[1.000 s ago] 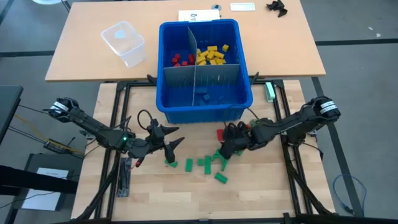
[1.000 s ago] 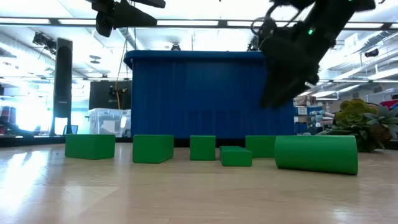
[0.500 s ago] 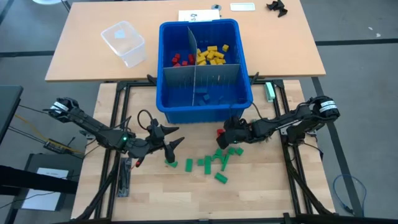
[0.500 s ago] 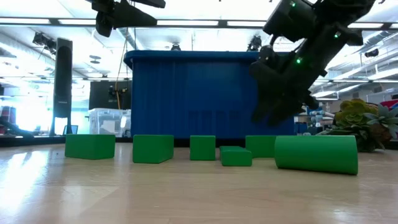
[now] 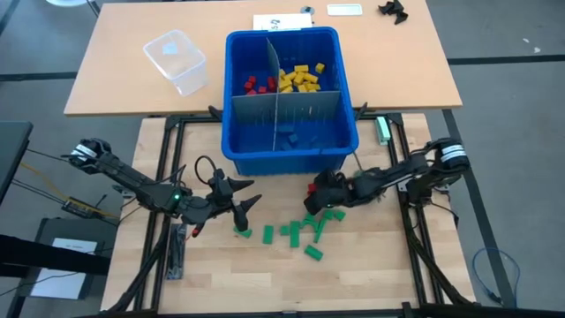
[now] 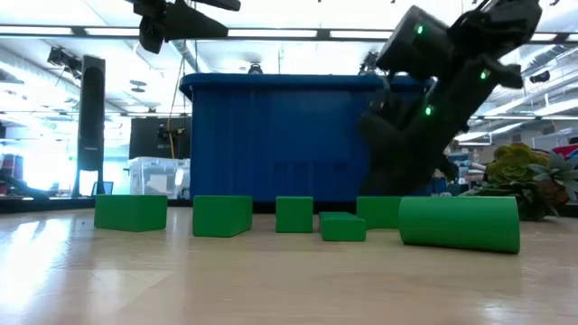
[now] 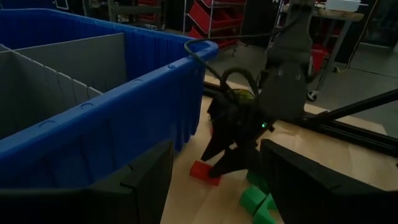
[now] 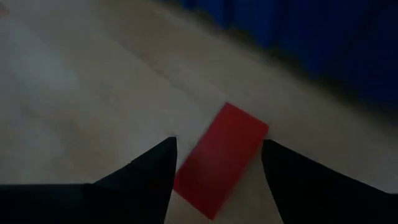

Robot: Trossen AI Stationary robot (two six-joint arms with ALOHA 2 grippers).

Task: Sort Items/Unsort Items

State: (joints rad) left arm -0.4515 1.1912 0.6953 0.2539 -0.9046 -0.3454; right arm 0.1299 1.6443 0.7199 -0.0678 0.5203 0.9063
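**Right hand low over a red block in front of the bin**

The right hand (image 5: 311,201) is down at the wooden table (image 5: 371,265), just in front of the blue bin (image 5: 291,161). Its two fingers (image 8: 146,180) stand spread on either side of a single red block (image 8: 221,158) that lies flat on the wood. In the right wrist view the block's long axis runs slantwise between the fingers, its far end angled toward the bin wall. The fingers straddle it; whether they touch its sides cannot be told. In the left wrist view the same red block (image 7: 205,172) lies just beside the bin's front wall, under the right arm.

The left hand (image 5: 240,205) hangs above the table on the left, apart from the bin, fingers spread and holding nothing.

Green blocks (image 5: 300,231) are scattered on the table between and in front of the two hands. About eight show from above, lying at mixed angles: some point toward the bin, others lie across. The low view shows six of them in a row (image 6: 221,216), the nearest one (image 6: 459,223) lying on its side with its long axis across the picture.

Inside the bin, grey dividers (image 5: 282,113) split it into compartments. A far compartment holds a pile of yellow blocks (image 5: 300,78), too heaped to count. The one beside it holds about five red blocks (image 5: 256,85). A few blue blocks (image 5: 293,137) lie in a near compartment
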